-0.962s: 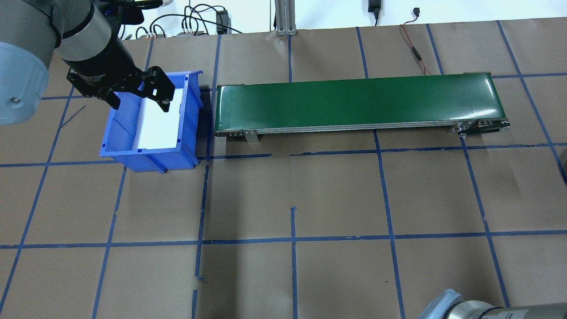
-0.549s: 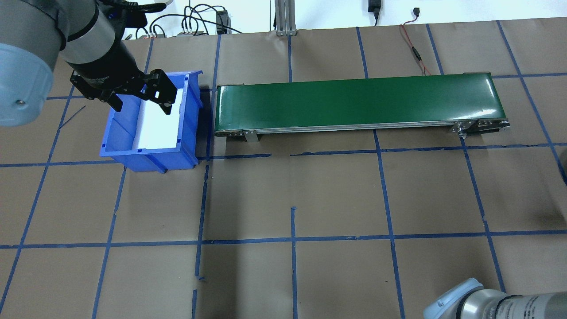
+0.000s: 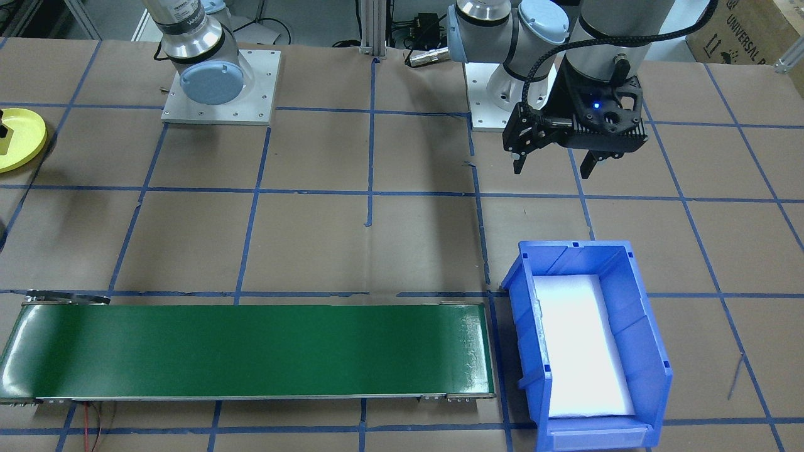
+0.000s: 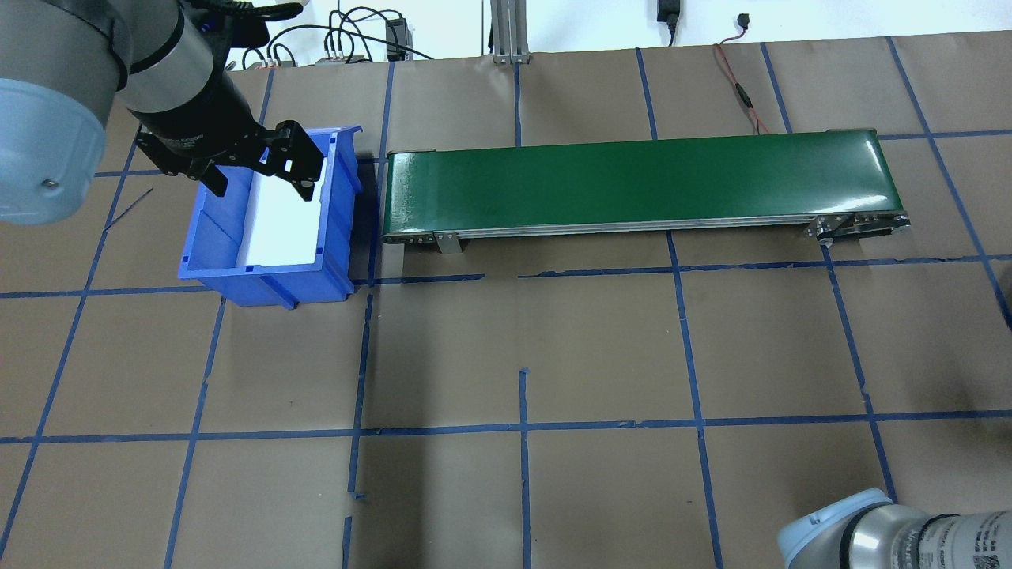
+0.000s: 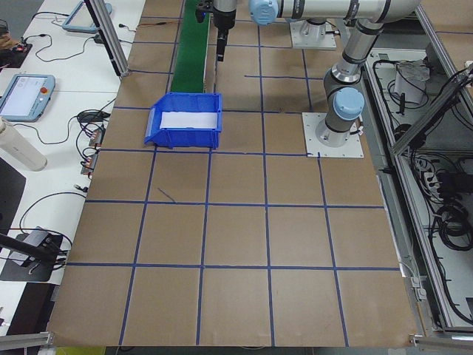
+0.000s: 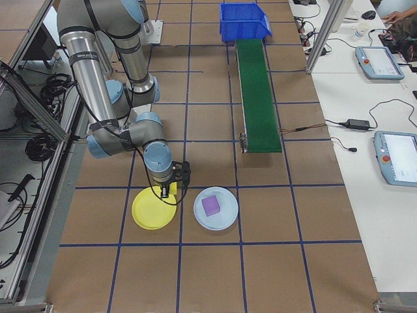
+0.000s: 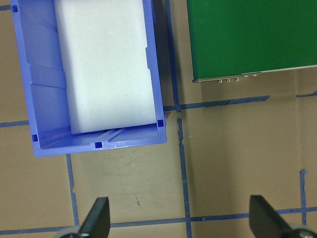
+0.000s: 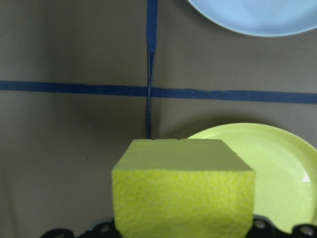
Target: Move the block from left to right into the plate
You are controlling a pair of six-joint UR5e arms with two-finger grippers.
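Between the right pincer's (image 8: 181, 233) jaws sits the yellow block (image 8: 183, 191).

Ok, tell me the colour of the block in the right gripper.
Yellow block, clearest in the right wrist-mounted view.

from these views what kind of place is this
Most likely a robotics lab or test cell: a table covered in brown paper with a blue tape grid, a small green conveyor, and teach pendants and cables on side benches.
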